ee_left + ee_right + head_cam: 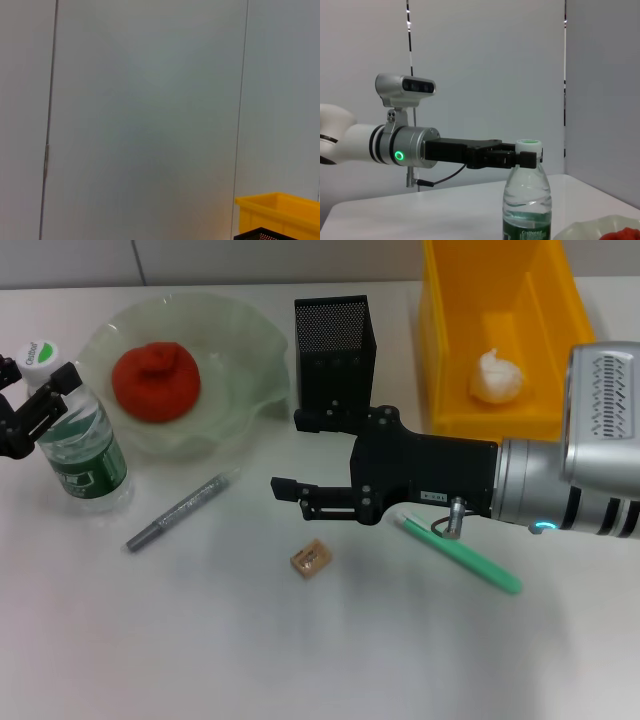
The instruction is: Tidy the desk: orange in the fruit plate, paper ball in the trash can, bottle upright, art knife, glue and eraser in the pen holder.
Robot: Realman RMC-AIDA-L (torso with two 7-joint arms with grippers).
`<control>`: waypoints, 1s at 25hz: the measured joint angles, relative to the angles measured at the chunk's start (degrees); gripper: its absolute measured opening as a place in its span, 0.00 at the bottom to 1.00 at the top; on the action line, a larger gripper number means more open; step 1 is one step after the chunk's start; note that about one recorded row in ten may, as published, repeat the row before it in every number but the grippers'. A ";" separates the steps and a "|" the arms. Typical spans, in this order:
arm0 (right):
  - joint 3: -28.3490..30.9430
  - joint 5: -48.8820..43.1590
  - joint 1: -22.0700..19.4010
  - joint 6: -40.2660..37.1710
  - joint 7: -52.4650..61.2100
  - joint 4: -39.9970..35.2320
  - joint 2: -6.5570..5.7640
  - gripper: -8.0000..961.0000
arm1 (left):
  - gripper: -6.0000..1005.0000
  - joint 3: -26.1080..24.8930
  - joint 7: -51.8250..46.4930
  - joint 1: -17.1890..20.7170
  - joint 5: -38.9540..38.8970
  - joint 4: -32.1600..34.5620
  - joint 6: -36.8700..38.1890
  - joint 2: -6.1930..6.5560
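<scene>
The right hand point(283, 454) is matte black – a boxy body with small screws, a tiny white label and two slim fingers – on a silver cylindrical wrist with black rings, a vented grey housing and a blue-green light. The left hand point(527, 158) is black too, behind it a silver cuff with a green ring light, a thin black cable and a white arm
</scene>
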 joint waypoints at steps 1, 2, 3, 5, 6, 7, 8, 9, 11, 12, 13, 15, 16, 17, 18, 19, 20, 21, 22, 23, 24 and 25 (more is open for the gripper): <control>0.00 0.00 0.19 0.11 0.00 0.10 0.00 0.82 | 0.45 0.00 0.00 0.00 0.00 0.00 0.00 0.00; 0.00 0.00 0.40 0.17 0.00 0.26 0.00 0.82 | 0.45 -0.15 0.00 -0.01 0.01 0.00 -0.01 -0.07; 0.00 0.00 0.40 0.17 0.00 0.26 0.00 0.82 | 0.45 -0.27 0.00 -0.01 0.02 0.00 -0.05 -0.16; 0.00 0.00 0.57 0.19 0.00 0.27 0.00 0.82 | 0.45 -0.39 0.00 -0.03 0.01 0.00 -0.08 -0.26; 0.00 0.00 0.66 0.21 0.00 0.27 0.00 0.82 | 0.45 -0.43 0.00 -0.01 0.01 0.00 -0.10 -0.30; 0.00 0.00 0.79 0.25 0.00 0.27 0.00 0.82 | 0.45 -0.44 0.00 0.02 0.01 0.00 -0.11 -0.31; 0.00 0.00 0.79 0.25 0.00 0.27 0.00 0.82 | 0.45 -0.44 0.00 0.02 0.01 0.00 -0.11 -0.31; 0.00 0.00 0.81 0.27 0.00 0.27 0.00 0.82 | 0.46 -0.43 0.00 0.02 0.01 0.01 -0.12 -0.31; 0.00 0.00 0.87 0.28 0.00 0.30 0.00 0.82 | 0.48 -0.41 -0.01 0.03 0.01 0.01 -0.13 -0.29; 0.00 0.00 0.91 0.31 0.00 0.33 0.00 0.82 | 0.49 -0.36 -0.01 0.04 0.02 0.02 -0.15 -0.27; 0.00 0.00 0.91 0.31 0.00 0.33 0.00 0.82 | 0.49 -0.36 -0.01 0.04 0.02 0.02 -0.15 -0.27; 0.00 0.00 0.93 0.48 0.00 0.36 0.00 0.82 | 0.51 -0.39 -0.01 0.04 0.03 0.03 -0.16 -0.27; 0.00 0.00 0.96 0.60 0.00 0.36 0.00 0.82 | 0.52 -0.39 -0.01 0.04 0.03 0.03 -0.16 -0.27; 0.00 0.00 1.00 0.77 0.00 0.36 0.00 0.82 | 0.53 -0.39 -0.01 0.04 0.03 0.03 -0.16 -0.27; 0.00 0.00 1.00 0.77 0.00 0.36 0.00 0.82 | 0.53 -0.39 -0.01 0.04 0.03 0.03 -0.16 -0.27; 0.00 0.00 1.02 0.79 0.00 0.36 0.00 0.82 | 0.54 -0.51 -0.09 0.04 -0.11 0.16 0.40 -0.29; 0.00 0.00 1.03 0.80 0.00 0.36 0.00 0.82 | 0.54 -0.51 -0.09 0.04 -0.11 0.16 0.40 -0.29; 0.00 0.00 1.02 0.79 0.00 0.36 0.00 0.82 | 0.54 -0.88 -0.35 0.05 -0.33 0.45 1.13 -0.22; 0.00 0.00 1.02 0.80 0.00 0.36 0.00 0.82 | 0.55 -1.45 -0.53 0.04 -0.37 0.60 2.07 -0.14; 0.00 0.00 1.02 0.80 0.00 0.36 0.00 0.82 | 0.55 -1.45 -0.53 0.04 -0.37 0.60 2.07 -0.14; 0.00 0.00 1.02 0.79 0.00 0.36 0.00 0.82 | 0.56 -1.45 -0.53 0.04 -0.37 0.60 2.07 -0.14; 0.00 0.00 0.97 0.80 0.00 0.36 0.00 0.82 | 0.56 -2.61 -0.57 -0.12 -0.47 0.67 3.85 -0.08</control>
